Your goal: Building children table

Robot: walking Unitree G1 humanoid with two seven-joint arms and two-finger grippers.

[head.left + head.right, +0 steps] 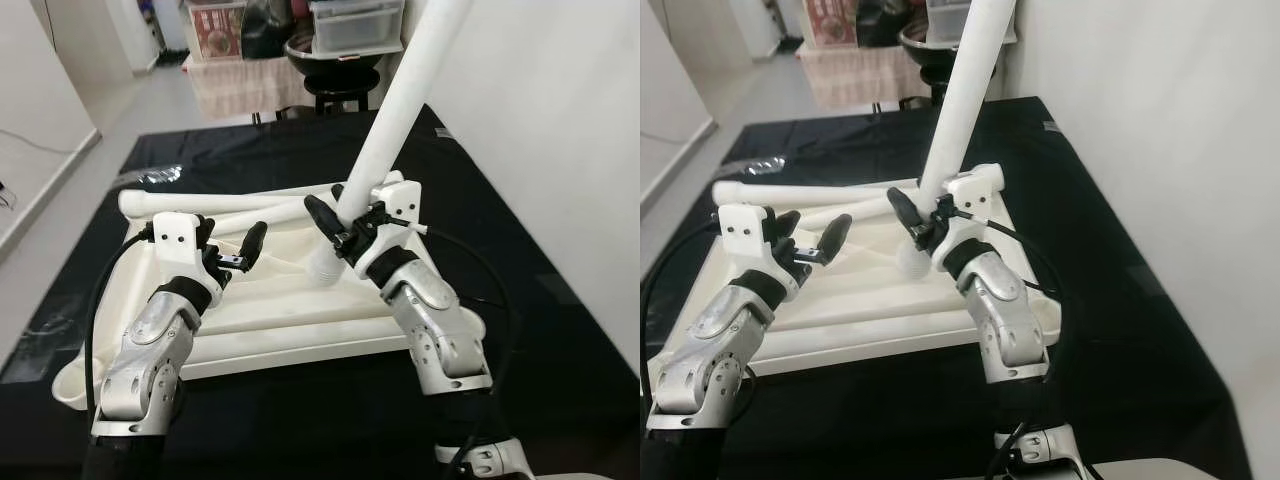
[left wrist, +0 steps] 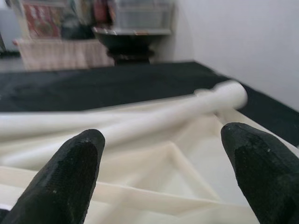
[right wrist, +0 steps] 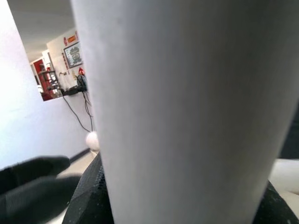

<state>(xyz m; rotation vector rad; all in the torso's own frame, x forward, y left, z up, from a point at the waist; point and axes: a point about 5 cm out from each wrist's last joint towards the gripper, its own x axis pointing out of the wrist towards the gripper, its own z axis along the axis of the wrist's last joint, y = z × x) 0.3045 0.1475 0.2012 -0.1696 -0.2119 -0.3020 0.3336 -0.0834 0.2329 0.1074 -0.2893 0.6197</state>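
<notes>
1. Tabletop (image 1: 300,320), cream plastic, upside down with ribbed underside showing, flat on a black sheet (image 1: 250,150) spread over a table.
2. Right tool (image 1: 345,225) pinching a white table leg (image 1: 400,110) near its lower end; leg tilted toward 1 o'clock, foot hanging just above the tabletop's underside right of centre.
3. Right wrist view: same leg (image 3: 187,112) very close, black fingers (image 3: 88,196) pressed against it.
4. Left tool (image 1: 235,250) spread wide, holding nothing, hovering above the tabletop at 9 o'clock of the held leg.
5. Left wrist view: both fingertips (image 2: 65,172) well apart, second loose leg (image 2: 177,112) lying beyond them across the tabletop.
6. Same loose leg (image 1: 220,205) lying along the tabletop's far edge, at 12 o'clock of the left tool.
7. Dark round stool (image 1: 340,85) and draped counter (image 1: 235,85) at 12 o'clock past the sheet; clear box (image 1: 355,25) above the stool.
</notes>
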